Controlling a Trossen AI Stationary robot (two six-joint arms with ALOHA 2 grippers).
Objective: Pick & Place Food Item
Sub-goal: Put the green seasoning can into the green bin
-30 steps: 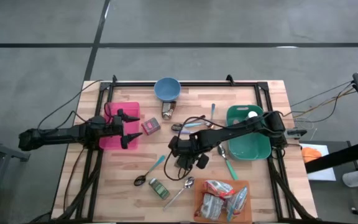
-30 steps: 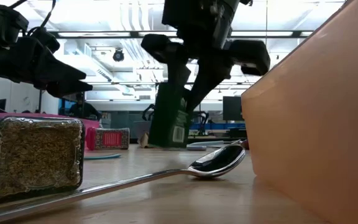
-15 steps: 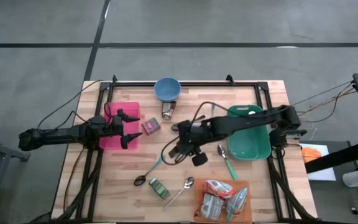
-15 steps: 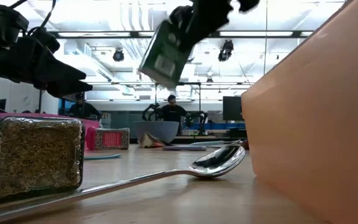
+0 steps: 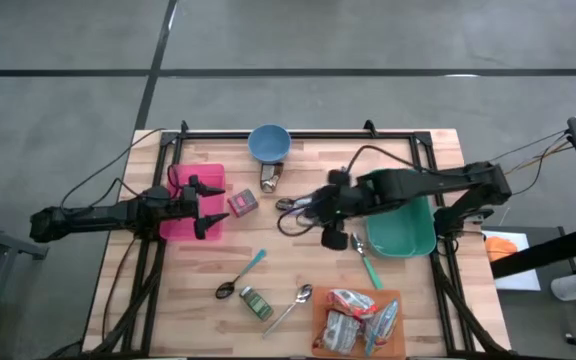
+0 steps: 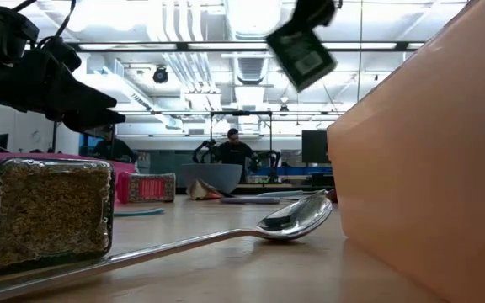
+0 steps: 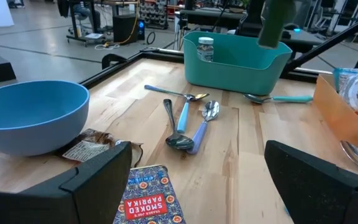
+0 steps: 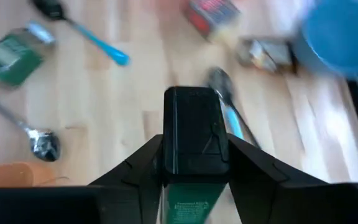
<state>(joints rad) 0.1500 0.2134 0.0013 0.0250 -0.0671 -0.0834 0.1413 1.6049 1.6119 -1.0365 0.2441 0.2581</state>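
L gripper (image 5: 204, 207) hovers over the pink tray (image 5: 181, 222) at table's L side, fingers spread wide, nothing between them. Just R of the tray: red spice box (image 5: 242, 203), lying flat. Back centre: blue bowl (image 5: 269, 143) w/ a crumpled packet (image 5: 269, 179) in front of it. Nearer the front: teal-handled spoon (image 5: 240, 275), green herb tin (image 5: 256, 302), metal spoon (image 5: 290, 309).

Mid-table, R gripper (image 5: 329, 214) is up in the air, off the wood, fingers clamped on a dark-lidded green jar (image 8: 194, 149); low view shows the jar (image 6: 300, 55) tilted, well above the tabletop. It sits above a cluster of spoons (image 5: 298, 203), just L of the green bin (image 5: 400, 228). Bin holds a small white-capped bottle (image 7: 206, 48). Front R: orange tray (image 5: 360, 324) w/ snack packets (image 5: 353, 319).
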